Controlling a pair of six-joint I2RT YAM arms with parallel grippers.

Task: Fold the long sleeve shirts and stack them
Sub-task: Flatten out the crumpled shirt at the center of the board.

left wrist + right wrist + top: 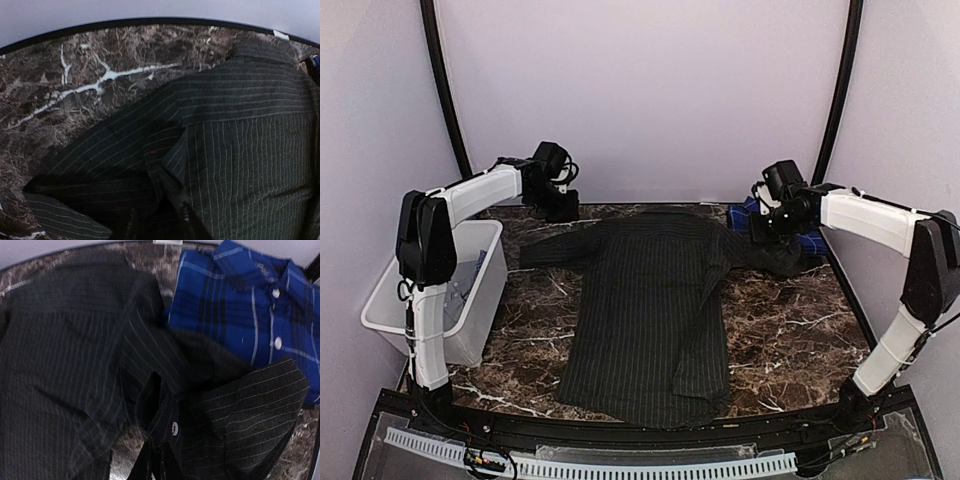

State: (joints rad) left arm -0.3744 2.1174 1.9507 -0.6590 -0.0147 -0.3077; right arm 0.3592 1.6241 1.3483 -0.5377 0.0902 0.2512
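The black pinstriped shirt (650, 310) lies spread on the marble table (790, 330), collar at the far edge, both sleeves drawn outward. My left gripper (560, 207) is over the inner part of the left sleeve; in the left wrist view it (160, 226) is open, holding nothing. My right gripper (766, 231) is shut on the right sleeve's buttoned cuff (172, 427), seen between its fingers in the right wrist view (159, 462). The blue-and-navy plaid shirt (250, 305) lies at the far right corner (812, 243), partly under the black sleeve.
A white plastic bin (470, 325) stands off the table's left edge beside the left arm's base, with something pale inside. The curved black frame and lilac walls close the back. Bare marble (90, 85) shows left of the shirt.
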